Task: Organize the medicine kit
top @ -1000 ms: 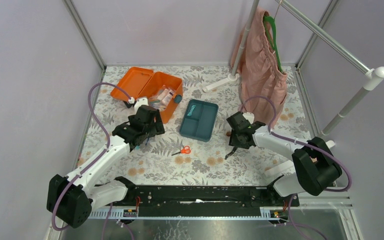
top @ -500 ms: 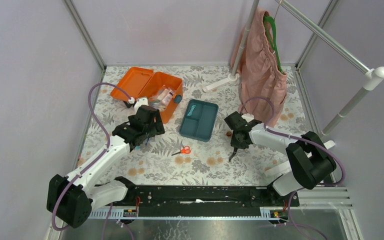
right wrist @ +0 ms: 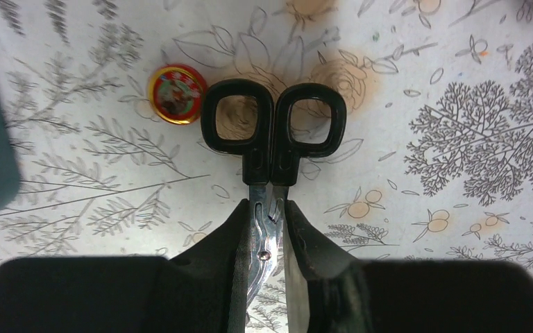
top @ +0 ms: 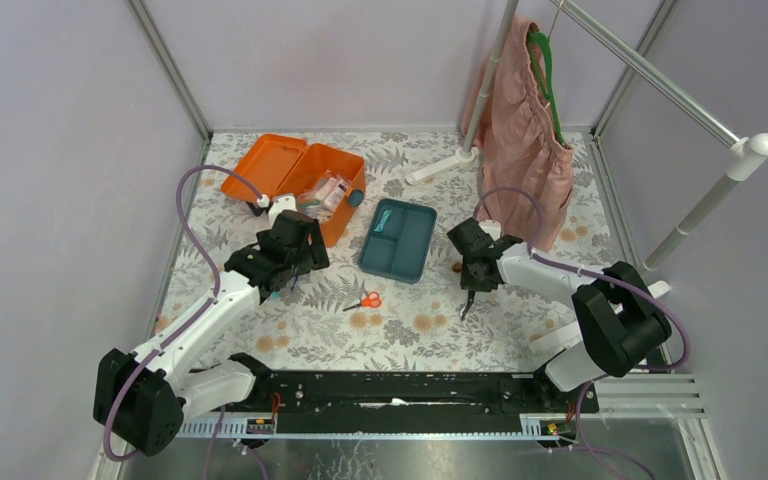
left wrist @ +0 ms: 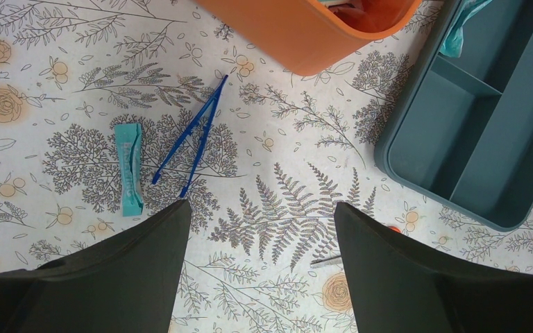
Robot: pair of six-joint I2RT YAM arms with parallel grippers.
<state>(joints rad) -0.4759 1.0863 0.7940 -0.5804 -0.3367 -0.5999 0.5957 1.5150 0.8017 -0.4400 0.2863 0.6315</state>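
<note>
Scissors in the grip on the right side! The right fingers (right wrist: pixel 304 239) are pinched on the black scissors (right wrist: pixel 272 139) low down at the pivot, blades showing between the pads, the two handle loops sticking out ahead over the floral counter (top: pixel 420 330). That's a narrow, slick metal hold, and I'd say it's the big risk: any quick swing and the pair could twist in the pinch or slide out altogether.

Next worry is the little round red-and-yellow tin (right wrist: pixel 177 94), sitting just beside the left loop. Dip too low on the way across and the handles could knock it rolling.

Where's it all headed? The medicine kit (top: pixel 260 165) lies open at the far left of the counter, lid flung back, with its teal insert tray (top: pixel 410 235) out on the counter just beside it, between the two arms. The tray is the near target, and its raised rim could catch a drooping blade tip.

Over on the left, the left fingers (left wrist: pixel 132 277) are spread wide and holding nothing, hanging above blue tweezers (left wrist: pixel 194 139) and a teal packet (left wrist: pixel 130 166). Orange-handled scissors (top: pixel 365 300) lie loose between the arms. If both arms go for the tray together, a clash looks possible.
</note>
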